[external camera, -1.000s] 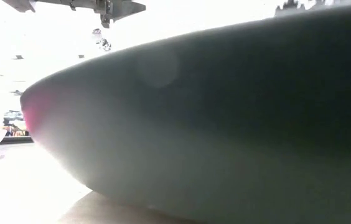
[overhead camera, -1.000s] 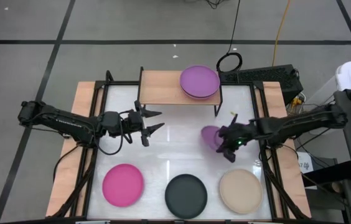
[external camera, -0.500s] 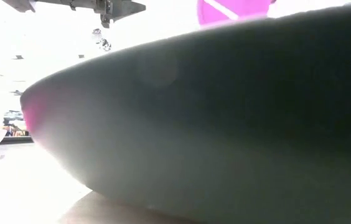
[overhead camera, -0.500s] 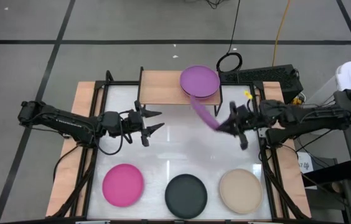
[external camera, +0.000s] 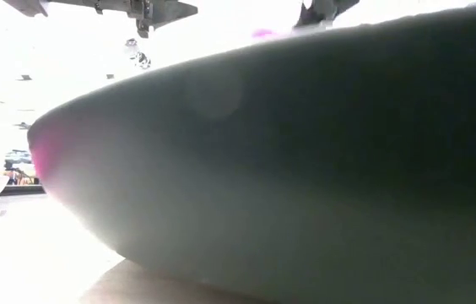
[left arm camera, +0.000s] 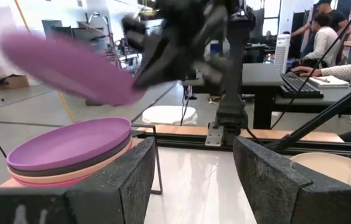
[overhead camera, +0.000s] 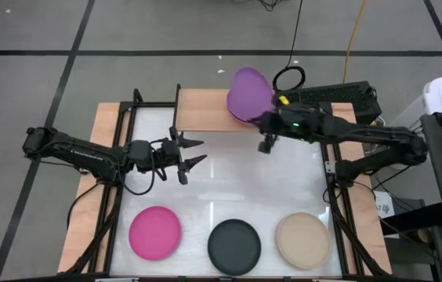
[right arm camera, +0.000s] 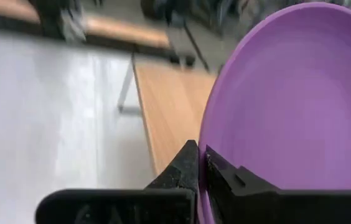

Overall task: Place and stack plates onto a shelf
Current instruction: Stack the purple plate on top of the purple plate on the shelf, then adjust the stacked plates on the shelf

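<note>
High view, right gripper (overhead camera: 266,133): over the right end of the shelf (overhead camera: 201,110), jaws pinched on the rim of a purple plate (overhead camera: 250,92), held tilted above the shelf.
Right wrist view, grip: 2 dark fingers (right arm camera: 191,165) pressed together on the plate's (right arm camera: 287,106) edge, light-wood shelf board (right arm camera: 169,112) beyond.
Left wrist view, carried plate: purple plate (left arm camera: 63,68) tilted in the air, clear of the stack (left arm camera: 70,152) below it, right gripper (left arm camera: 144,74) clamped on its lower edge.
Left wrist view, stack: purple plate on top, a darker one under it, a light pink one (left arm camera: 63,177) at the bottom, all on the shelf's right end.
High view, left gripper (overhead camera: 192,152): hovering over the white table (overhead camera: 229,180) just in front of the shelf's left half, jaws spread, holding nothing.
High view, front row: magenta plate (overhead camera: 155,233), black plate (overhead camera: 234,245) and beige plate (overhead camera: 302,240) flat on the table, side by side, well apart from the shelf.
Low view: mostly filled by a dark rounded rim close to the lens; cannot tell which plate.
Left wrist view, background: seated people at desks (left arm camera: 325,43) beyond the table.
</note>
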Motion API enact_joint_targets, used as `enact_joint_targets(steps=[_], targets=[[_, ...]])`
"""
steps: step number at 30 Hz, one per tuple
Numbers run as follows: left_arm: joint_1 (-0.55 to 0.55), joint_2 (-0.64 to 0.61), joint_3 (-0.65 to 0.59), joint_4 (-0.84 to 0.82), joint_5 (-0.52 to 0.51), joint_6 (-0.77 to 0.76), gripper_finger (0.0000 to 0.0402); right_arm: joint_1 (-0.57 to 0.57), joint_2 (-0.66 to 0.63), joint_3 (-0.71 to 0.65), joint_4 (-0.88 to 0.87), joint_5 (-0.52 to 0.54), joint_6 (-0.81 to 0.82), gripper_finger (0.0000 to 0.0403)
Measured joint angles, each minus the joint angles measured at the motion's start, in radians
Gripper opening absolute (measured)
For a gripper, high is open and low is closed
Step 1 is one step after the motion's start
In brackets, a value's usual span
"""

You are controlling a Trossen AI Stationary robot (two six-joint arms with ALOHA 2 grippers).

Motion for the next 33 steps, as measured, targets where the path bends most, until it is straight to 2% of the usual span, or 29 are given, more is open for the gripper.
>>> enact_joint_targets(steps=[6, 15, 26, 31, 33], targets=[[0.000, 0.000, 0.000, -0.006, 0.000, 0.001, 0.0223, -0.095, 0.100, 0.003, -0.036, 0.000, -0.013, 0.0001], [0.000, 0.000, 0.000, -0.010, 0.000, 0.003, 0.0223, -0.132, 0.126, 0.005, -0.031, -0.002, 0.027, 0.0006], [0.000, 0.000, 0.000, -0.010, 0.000, 0.000, 0.0223, -0.128, 0.122, 0.005, -0.042, -0.053, 0.048, 0.0086], [0.000, 0.000, 0.000, -0.018, 0.000, -0.004, 0.0223, -0.111, 0.082, 0.005, -0.115, -0.054, 0.089, 0.0113], [0.000, 0.000, 0.000, -0.027, 0.000, -0.005, 0.0223, -0.082, 0.048, 0.005, -0.153, -0.093, 0.114, 0.0117]])
